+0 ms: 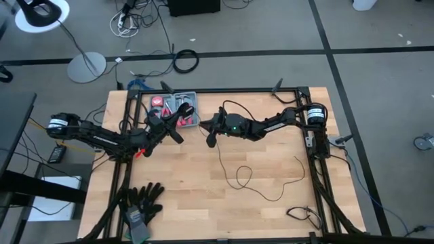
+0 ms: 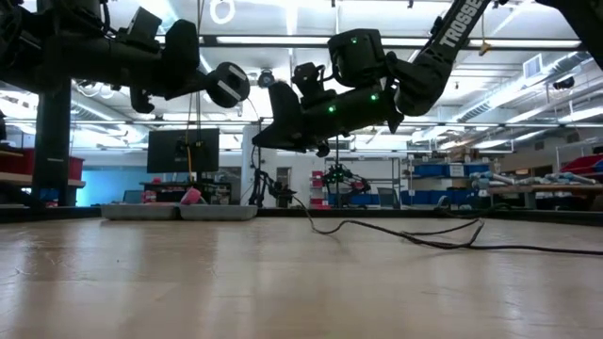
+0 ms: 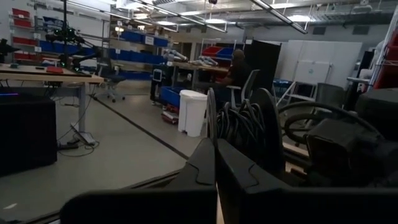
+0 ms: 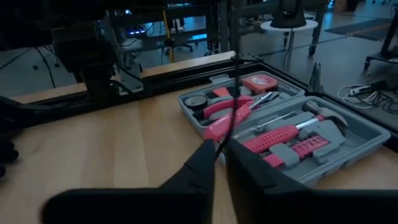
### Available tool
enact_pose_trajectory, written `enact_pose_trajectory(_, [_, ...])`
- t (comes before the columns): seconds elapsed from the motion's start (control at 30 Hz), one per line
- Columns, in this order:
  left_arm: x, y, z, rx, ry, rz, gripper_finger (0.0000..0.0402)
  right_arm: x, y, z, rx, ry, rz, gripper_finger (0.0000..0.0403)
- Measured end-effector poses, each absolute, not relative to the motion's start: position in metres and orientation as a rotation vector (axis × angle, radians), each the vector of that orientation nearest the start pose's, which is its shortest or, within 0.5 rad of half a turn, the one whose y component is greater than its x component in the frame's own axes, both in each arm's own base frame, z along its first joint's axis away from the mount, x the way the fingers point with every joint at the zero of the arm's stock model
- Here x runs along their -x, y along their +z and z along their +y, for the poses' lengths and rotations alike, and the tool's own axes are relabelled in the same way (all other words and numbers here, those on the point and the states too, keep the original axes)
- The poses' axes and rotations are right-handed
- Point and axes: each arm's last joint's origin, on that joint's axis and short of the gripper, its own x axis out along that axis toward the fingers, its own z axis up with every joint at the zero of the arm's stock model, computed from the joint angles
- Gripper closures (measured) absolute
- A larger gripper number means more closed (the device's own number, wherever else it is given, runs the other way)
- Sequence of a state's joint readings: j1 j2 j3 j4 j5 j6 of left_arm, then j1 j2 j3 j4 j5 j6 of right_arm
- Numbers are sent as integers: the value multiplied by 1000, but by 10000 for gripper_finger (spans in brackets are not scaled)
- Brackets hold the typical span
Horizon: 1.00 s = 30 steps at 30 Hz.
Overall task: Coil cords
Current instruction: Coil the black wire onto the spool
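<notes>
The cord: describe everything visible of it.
The cord is a very thin black wire, limp, lying in loose curves and one small loop on the wooden table. One end rises off the table to the right gripper, whose jaws pinch it, as the right wrist view shows, and on up to the left gripper. No puck end is discernible.

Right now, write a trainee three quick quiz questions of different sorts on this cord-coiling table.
1. True or false: the right hand is closed on the thin black cord.
2. Which lies at the table's far edge? A) grey tool case B) red bucket C) cardboard box
3. Fill in: the black gloves lie at the table's near ____ corner.

Key: 1 true: in the right wrist view the fingers pinch the cord, whose loose loops trail over the wooden table. 2 A. 3 left. The left hand is shut, raised beside the case, holding the cord's upper end.
</notes>
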<state>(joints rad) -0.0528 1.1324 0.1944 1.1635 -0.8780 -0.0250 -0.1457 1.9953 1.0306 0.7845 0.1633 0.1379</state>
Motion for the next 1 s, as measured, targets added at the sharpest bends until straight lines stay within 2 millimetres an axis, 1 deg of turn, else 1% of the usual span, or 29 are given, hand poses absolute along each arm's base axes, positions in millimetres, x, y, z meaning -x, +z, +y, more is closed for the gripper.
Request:
enact_pose_trajectory(0.07, [-186,200,12,128,819,-217,401,-408,160,-63,-134,-317,160,390])
enact_pose_trajectory(0.1, [-186,200,12,128,819,-219,401,-408,160,-62,-130,-316,161,396])
enact_pose_trajectory(0.23, [-186,202,12,139,818,-243,401,-408,159,-59,-122,-328,169,399])
enact_pose_trajectory(0.33, [-186,202,12,135,818,-238,401,-409,157,-57,-116,-331,210,401])
enact_pose_trajectory(0.5, [-186,201,12,144,817,-238,401,-425,169,-52,-82,-288,320,402])
enact_pose_trajectory(0.63, [-187,199,13,172,830,-224,401,-438,181,-47,-43,-199,358,402])
enact_pose_trajectory(0.77, [-197,199,13,167,863,-129,401,-443,189,-45,-11,-142,400,402])
enact_pose_trajectory(0.9, [-212,205,12,141,858,-42,401,-449,199,-43,-1,-84,403,403])
enact_pose_trajectory(1.0, [-222,208,10,106,827,36,401,-448,197,-39,29,-75,432,403])
